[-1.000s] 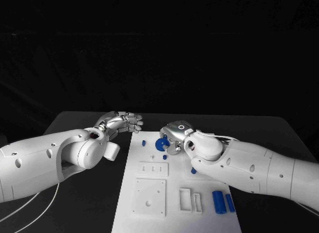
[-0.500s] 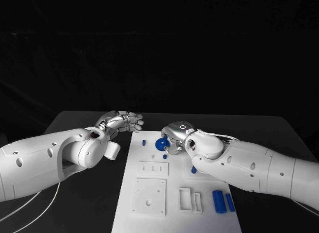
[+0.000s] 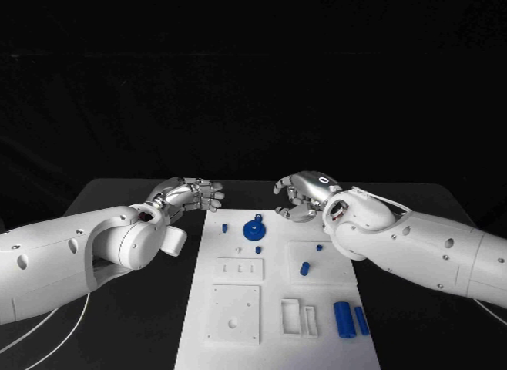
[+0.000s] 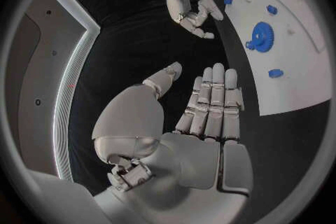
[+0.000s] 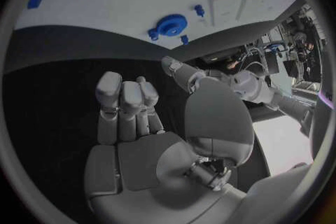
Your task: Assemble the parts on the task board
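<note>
Up top, the head view shows one white task board [image 3: 278, 308] with one blue gear [image 3: 253, 229] and two blue bars [image 3: 351, 318] – both hands hover past its far end. In the left wrist view, the left hand [image 4: 203, 123] is flat and holds nothing. In the right wrist view, the right hand [image 5: 150, 123] holds nothing – fingers bent, thumb apart.

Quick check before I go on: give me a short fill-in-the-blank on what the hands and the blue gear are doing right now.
1. The blue gear lies on the white ____.
2. The right hand holds ____.
3. The left hand hovers over the black ____, beside the board.
4. Two blue cylinders lie side by side near the board's ____ corner on the robot's right.

Missing words: task board; nothing; table; near
</note>
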Tool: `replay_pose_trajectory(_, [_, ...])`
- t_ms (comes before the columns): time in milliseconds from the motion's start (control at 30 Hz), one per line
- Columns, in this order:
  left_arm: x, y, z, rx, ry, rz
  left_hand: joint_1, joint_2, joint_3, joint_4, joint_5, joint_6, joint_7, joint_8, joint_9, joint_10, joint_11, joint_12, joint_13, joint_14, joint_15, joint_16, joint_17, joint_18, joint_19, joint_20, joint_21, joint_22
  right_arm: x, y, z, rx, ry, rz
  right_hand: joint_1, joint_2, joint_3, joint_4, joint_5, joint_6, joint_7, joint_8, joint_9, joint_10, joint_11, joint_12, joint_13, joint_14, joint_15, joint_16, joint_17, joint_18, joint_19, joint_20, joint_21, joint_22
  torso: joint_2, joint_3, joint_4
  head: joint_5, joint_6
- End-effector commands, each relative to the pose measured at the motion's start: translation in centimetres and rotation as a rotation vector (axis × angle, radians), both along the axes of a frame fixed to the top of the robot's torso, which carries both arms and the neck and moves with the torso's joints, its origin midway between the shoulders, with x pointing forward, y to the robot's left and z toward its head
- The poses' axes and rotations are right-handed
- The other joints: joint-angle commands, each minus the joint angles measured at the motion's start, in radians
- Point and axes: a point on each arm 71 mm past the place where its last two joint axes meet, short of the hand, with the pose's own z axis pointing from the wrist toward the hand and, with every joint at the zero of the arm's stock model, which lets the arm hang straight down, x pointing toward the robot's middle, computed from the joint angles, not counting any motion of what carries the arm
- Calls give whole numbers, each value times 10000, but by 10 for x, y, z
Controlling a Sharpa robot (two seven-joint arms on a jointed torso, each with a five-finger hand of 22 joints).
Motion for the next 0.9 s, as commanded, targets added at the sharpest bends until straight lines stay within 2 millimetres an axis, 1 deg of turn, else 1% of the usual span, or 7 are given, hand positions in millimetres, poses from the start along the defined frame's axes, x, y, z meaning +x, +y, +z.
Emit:
replay_pose_trajectory(33, [-1, -2, 2, -62, -100, -204, -53, -9, 30, 35, 19, 27, 142, -48, 19, -14, -19, 24, -3, 40, -18, -44, 17, 109, -88, 5, 60, 169, 3, -23, 8, 1269, 584, 291, -103, 28, -127, -51, 53, 22, 75, 62, 19, -118, 30, -63, -34, -1, 62, -60, -17, 836, -64, 22, -52, 101, 4, 25, -38, -119, 19])
replay_pose_trajectory(133, [-1, -2, 2, -75, -99, -235, -50, -7, 33, 31, 13, 41, 137, -47, 29, 29, -37, 50, 7, 42, -19, -44, 19, 109, -89, 6, 63, 170, 7, -50, 9, 1758, 1123, 296, -78, 107, -368, -239, 542, 43, 151, 104, 32, -497, 100, -347, -238, -63, 124, -151, -27, 836, -171, 26, -140, 83, -14, 55, -80, -172, 22])
replay_pose_trajectory(300, [0, -3, 1, -87, -93, -303, -64, -1, 31, 40, 10, 49, 136, -49, 37, 63, -53, 71, 13, 43, -18, -44, 21, 108, -88, 7, 66, 171, 12, -90, 5, 2352, 1812, 108, -12, 163, -417, -329, 636, 55, 186, 118, 35, -579, 133, -376, -239, -91, 155, -189, -29, 836, -220, 25, -185, 72, -58, 119, -159, -164, 59])
replay_pose_trajectory(367, [0, -3, 1, -77, -71, -301, -73, 12, 31, 49, 6, 64, 130, -45, 45, 97, -68, 91, 20, 46, -18, -43, 23, 108, -87, 7, 69, 171, 13, -102, 3, 2327, 2165, 125, -12, 487, -921, -760, 1312, 23, 214, 138, 53, -741, 165, -373, -211, -181, 191, -240, 5, 836, -356, 51, -230, 103, -64, 143, -174, -156, 55])
replay_pose_trajectory(500, [0, -3, 0, -78, -71, -304, -83, 14, 28, 54, 3, 67, 128, -47, 49, 109, -74, 97, 21, 50, -19, -41, 24, 107, -88, 7, 70, 171, 15, -122, 0, 2558, 2652, -86, 240, 641, -1230, -1284, 1707, -40, 224, 131, 47, -874, 170, -394, -214, -276, 192, -316, 25, 836, -488, 73, -297, 114, -66, 178, -209, -135, 80])
replay_pose_trajectory(600, [1, -2, 0, -76, -75, -296, -85, 16, 28, 56, 3, 64, 129, -50, 50, 112, -76, 99, 21, 51, -20, -40, 25, 108, -87, 7, 71, 172, 15, -133, -3, 2440, 2884, -247, 387, 839, -1666, -1841, 2087, -111, 256, 122, 41, -1003, 204, -426, -239, -373, 226, -408, 39, 836, -603, 171, -385, 107, -61, 173, -205, -136, 60])
replay_pose_trajectory(900, [1, 2, 0, -69, -101, -226, -74, 10, 31, 43, 3, 60, 128, -56, 53, 114, -80, 100, 20, 51, -22, -40, 26, 111, -89, 3, 72, 172, 10, -148, -35, 1912, 3522, -561, 563, 810, -1811, -2025, 2478, -132, 258, 127, 22, -1112, 208, -458, -274, -455, 233, -487, 60, 836, -685, 250, -475, 101, -47, 162, -214, -229, 17])
